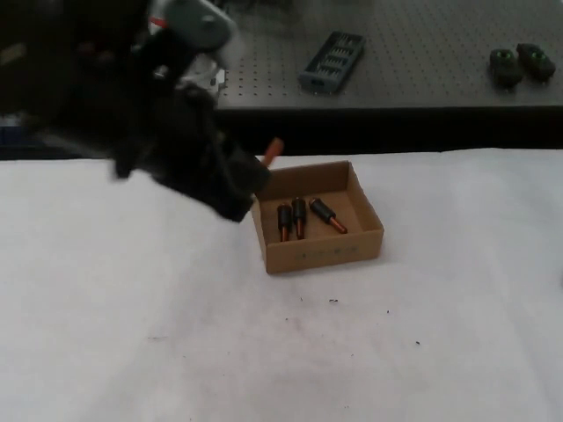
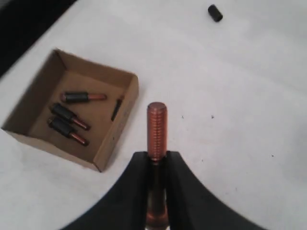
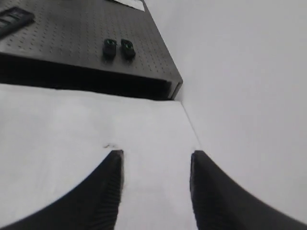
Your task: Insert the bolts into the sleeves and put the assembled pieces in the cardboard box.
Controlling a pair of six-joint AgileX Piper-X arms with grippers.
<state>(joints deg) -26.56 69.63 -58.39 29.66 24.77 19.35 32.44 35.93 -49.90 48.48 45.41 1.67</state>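
My left gripper is shut on a copper threaded bolt, whose end sticks out past the fingertips. In the high view that arm hangs just left of the cardboard box, with the bolt tip above the box's back left corner. Three assembled pieces, black sleeves with copper ends, lie inside the box. A loose black sleeve lies on the white cloth away from the box. My right gripper stands open over bare white cloth, holding nothing.
A dark perforated bench runs along the back, carrying a grey ridged tray and two small dark parts, the same parts showing in the right wrist view. White cloth covers the front of the table around the box.
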